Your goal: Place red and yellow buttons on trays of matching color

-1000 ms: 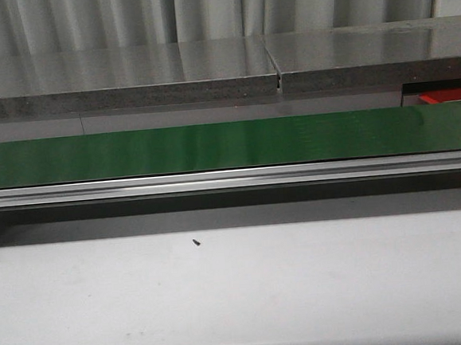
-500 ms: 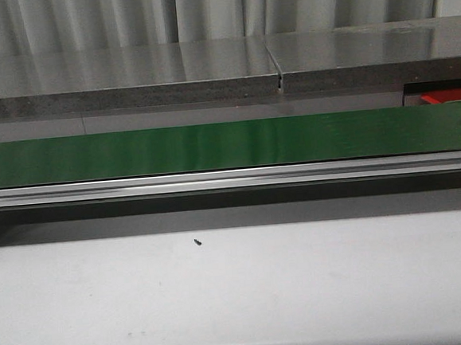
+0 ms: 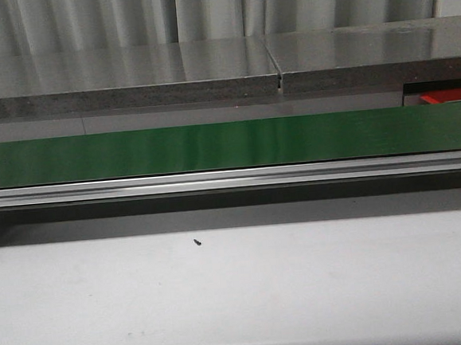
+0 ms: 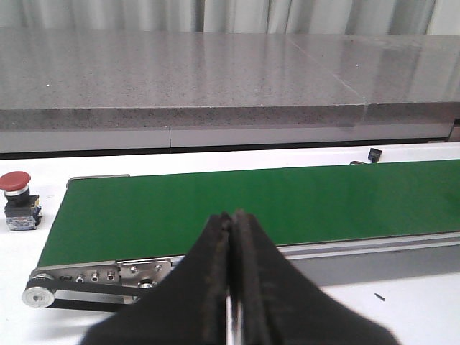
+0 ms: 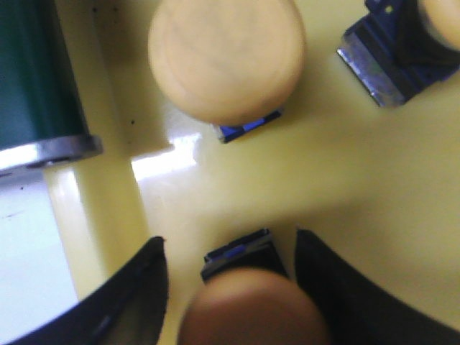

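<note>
Running empty, green belt [image 3: 228, 145] looks unchanged. Yellow tray [image 5: 345, 194] beside belt's end holds yellow buttons; right gripper [image 5: 230, 277] open around one [image 5: 251, 305], likely just released. Left gripper [image 4: 231, 237] closed, empty, near belt. Red button [image 4: 16, 181] beside belt waits.

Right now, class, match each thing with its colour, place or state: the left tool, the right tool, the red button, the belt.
1 left tool
2 right tool
3 red button
4 belt

A green
B open around a yellow button
C shut, empty
D beside the belt's end

Pairs: 1-C, 2-B, 3-D, 4-A
</note>
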`<action>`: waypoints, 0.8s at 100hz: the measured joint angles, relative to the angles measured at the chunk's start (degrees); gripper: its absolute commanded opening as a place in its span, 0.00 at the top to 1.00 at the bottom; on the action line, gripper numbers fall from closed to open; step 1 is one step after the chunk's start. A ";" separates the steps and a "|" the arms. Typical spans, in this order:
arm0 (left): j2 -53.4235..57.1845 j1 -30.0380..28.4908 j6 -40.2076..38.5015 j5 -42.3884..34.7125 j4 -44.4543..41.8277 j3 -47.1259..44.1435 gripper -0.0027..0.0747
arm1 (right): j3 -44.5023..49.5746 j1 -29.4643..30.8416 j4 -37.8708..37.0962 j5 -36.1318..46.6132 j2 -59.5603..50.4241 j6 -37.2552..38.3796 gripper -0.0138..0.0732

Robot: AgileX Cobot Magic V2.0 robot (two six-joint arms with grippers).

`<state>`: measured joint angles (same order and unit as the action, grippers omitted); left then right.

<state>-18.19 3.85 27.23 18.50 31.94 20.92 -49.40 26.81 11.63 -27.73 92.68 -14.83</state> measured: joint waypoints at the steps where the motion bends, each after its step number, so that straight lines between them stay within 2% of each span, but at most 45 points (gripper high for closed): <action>1: 0.00 0.00 0.00 0.00 0.00 0.00 0.99 | 0.00 0.00 -0.02 -0.01 0.00 0.00 0.19; 8: 0.00 0.00 0.00 0.00 0.00 0.00 0.99 | -0.31 0.00 0.07 -0.91 0.00 0.00 0.14; 26: 0.00 0.00 0.00 0.00 0.00 0.00 0.99 | -2.33 0.00 0.84 -3.06 -1.73 0.00 0.15; 44: 0.00 0.00 0.00 0.00 0.00 0.00 0.99 | -2.80 -1.19 1.74 -3.17 -9.00 0.00 0.15; 80: 0.00 0.00 0.00 -0.04 0.00 0.00 0.99 | -2.01 -16.12 2.29 -3.37 -27.93 -2.81 0.15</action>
<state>-18.19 3.85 27.23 18.46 31.94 20.92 -51.41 10.69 13.92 -31.10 64.75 -17.64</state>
